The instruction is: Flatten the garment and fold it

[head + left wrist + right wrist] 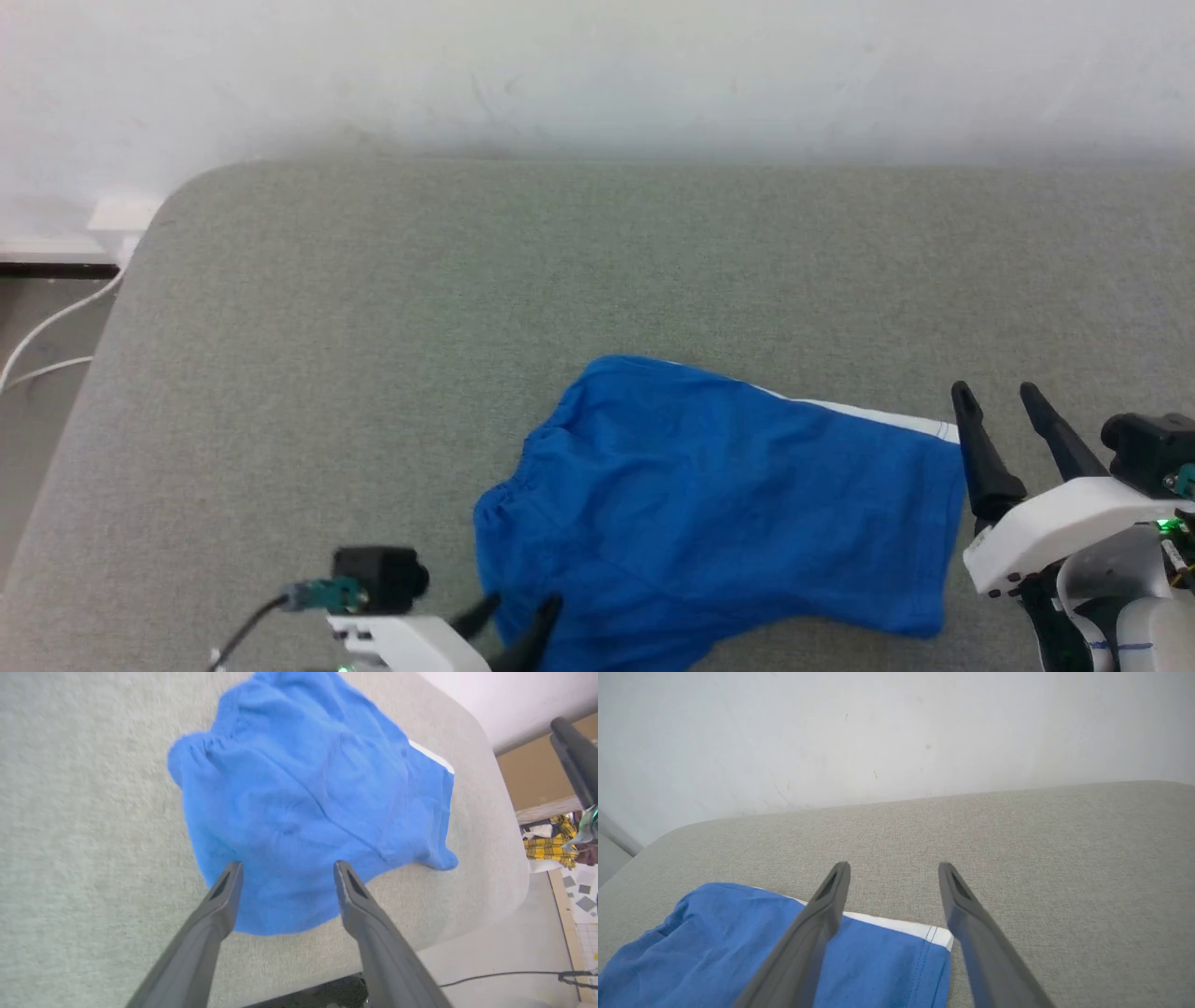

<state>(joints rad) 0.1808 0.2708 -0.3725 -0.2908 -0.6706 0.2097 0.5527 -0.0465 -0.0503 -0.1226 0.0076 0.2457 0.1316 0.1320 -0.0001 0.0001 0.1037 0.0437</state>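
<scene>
The garment (719,495) is a royal-blue pair of shorts lying rumpled on the grey cushioned surface (420,327), gathered waist to the left, white edge band at its far right. My left gripper (518,611) hovers open over its near left corner; in the left wrist view the garment (308,807) spreads beyond my left gripper (287,870), nothing between the fingers. My right gripper (999,397) stands open just right of the white-banded edge. In the right wrist view my right gripper (893,870) straddles the garment's (738,947) banded corner from above, holding nothing.
A white wall (597,75) rises behind the surface. Its rounded left edge drops to a floor with white cables (47,336). In the left wrist view the surface's near edge falls off to floor, with a yellow checked cloth (549,847) farther away.
</scene>
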